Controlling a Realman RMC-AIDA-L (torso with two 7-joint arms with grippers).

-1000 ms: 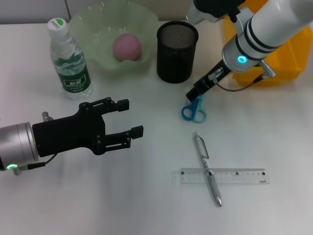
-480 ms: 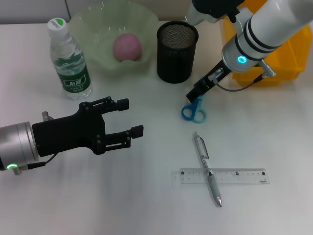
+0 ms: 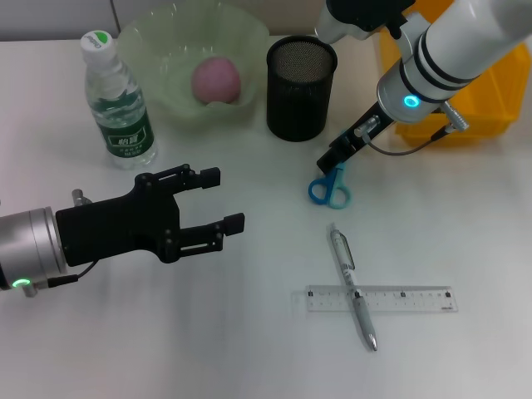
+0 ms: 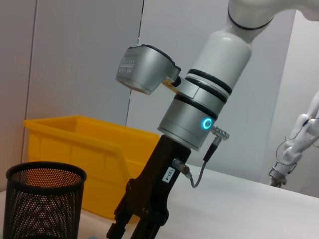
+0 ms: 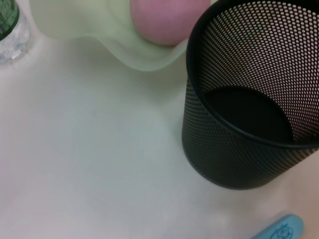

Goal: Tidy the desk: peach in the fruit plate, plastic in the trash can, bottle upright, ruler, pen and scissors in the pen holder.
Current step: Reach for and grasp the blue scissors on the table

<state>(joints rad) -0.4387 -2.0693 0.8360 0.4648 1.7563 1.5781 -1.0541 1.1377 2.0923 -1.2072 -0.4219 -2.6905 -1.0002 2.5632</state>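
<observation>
My right gripper [image 3: 330, 158] is down at the blade end of the blue-handled scissors [image 3: 330, 189], just right of the black mesh pen holder [image 3: 301, 87], and is open. A blue handle shows in the right wrist view [image 5: 279, 230] next to the holder [image 5: 249, 99]. The pen [image 3: 352, 287] lies across the clear ruler [image 3: 381, 299] on the table in front. The pink peach [image 3: 216, 79] sits in the green fruit plate [image 3: 150, 41]. The bottle [image 3: 116, 100] stands upright. My left gripper [image 3: 220, 199] is open and empty at the left. Plastic is in view.
A yellow bin [image 3: 490, 91] stands at the back right, behind my right arm; it also shows in the left wrist view [image 4: 75, 149]. The white table [image 3: 249, 349] is bare between my left gripper and the pen.
</observation>
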